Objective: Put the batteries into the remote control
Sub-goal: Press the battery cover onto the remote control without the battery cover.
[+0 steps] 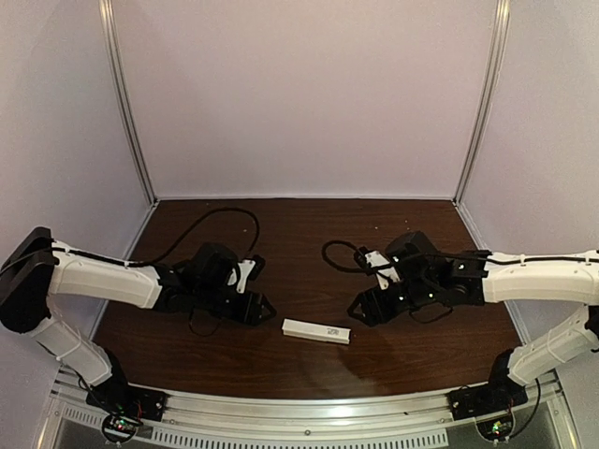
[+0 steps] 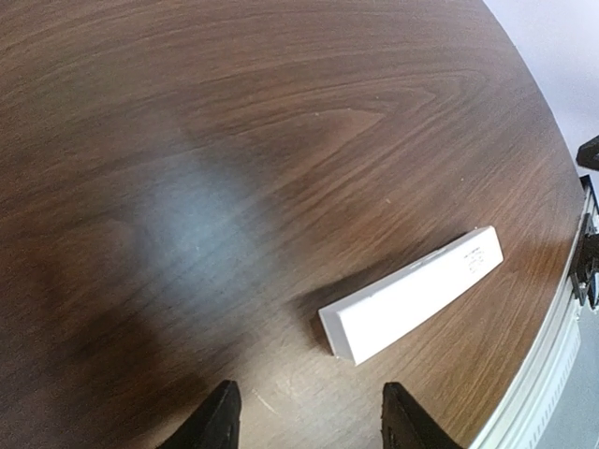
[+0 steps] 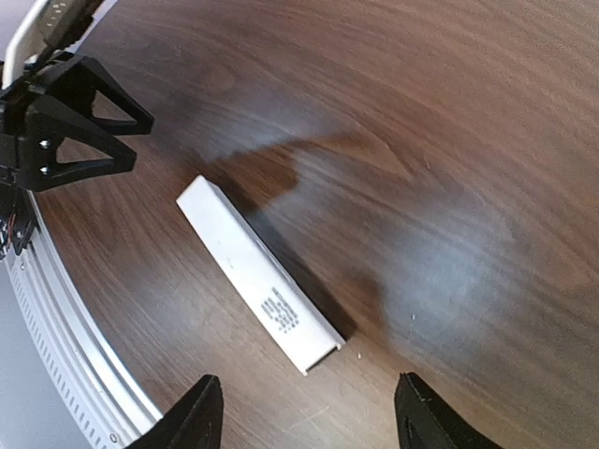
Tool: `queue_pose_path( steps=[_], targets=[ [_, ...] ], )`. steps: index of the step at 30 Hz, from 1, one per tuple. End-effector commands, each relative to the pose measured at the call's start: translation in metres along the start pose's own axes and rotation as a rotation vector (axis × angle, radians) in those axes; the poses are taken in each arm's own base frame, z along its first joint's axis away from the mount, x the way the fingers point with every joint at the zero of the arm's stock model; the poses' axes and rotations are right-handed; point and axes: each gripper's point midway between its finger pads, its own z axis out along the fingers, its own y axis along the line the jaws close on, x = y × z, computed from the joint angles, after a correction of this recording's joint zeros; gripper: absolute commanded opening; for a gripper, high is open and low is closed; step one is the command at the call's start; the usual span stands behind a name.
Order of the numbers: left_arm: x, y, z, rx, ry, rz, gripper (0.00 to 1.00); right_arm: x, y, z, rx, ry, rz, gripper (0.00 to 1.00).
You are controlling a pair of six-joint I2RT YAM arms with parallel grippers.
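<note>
The remote control is a slim white bar lying flat on the brown table near its front edge, between my two arms. It shows in the left wrist view and in the right wrist view, with small grey print near its right end. My left gripper is open and empty, just left of the bar's left end. My right gripper is open and empty, just right of the bar's right end. No batteries are in view.
The table's metal front rail runs close below the remote. Black cables loop above the table behind the left arm and near the right wrist. White walls with metal posts enclose the back and sides.
</note>
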Motion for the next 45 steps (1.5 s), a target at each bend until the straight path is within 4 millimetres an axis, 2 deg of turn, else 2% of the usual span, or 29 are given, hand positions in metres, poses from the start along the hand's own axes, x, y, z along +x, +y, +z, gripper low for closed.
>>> queue_pose_path(
  steps=[1, 5, 9, 18, 25, 36, 45],
  targets=[
    [-0.01, -0.016, 0.013, 0.01, -0.007, 0.048, 0.51, 0.023, -0.012, -0.001, -0.007, -0.007, 0.256, 0.62],
    [-0.013, -0.021, 0.022, 0.004, -0.001, 0.054, 0.46, 0.038, -0.011, 0.009, -0.068, -0.005, 0.352, 0.58],
    [-0.007, -0.021, 0.028, -0.013, 0.035, 0.058, 0.41, 0.049, -0.011, 0.02, -0.101, 0.008, 0.416, 0.52],
    [0.002, -0.026, 0.042, -0.037, 0.081, 0.082, 0.32, 0.051, -0.008, 0.034, -0.142, 0.006, 0.472, 0.46],
    [0.006, -0.019, 0.044, -0.076, 0.095, 0.084, 0.26, 0.06, -0.008, 0.048, -0.165, 0.032, 0.516, 0.41],
    [0.01, -0.022, 0.048, -0.074, 0.108, 0.097, 0.22, 0.06, -0.005, 0.054, -0.193, 0.03, 0.545, 0.39],
    [0.016, -0.021, 0.053, -0.082, 0.128, 0.102, 0.17, 0.071, -0.008, 0.063, -0.181, 0.061, 0.553, 0.34]
  ],
)
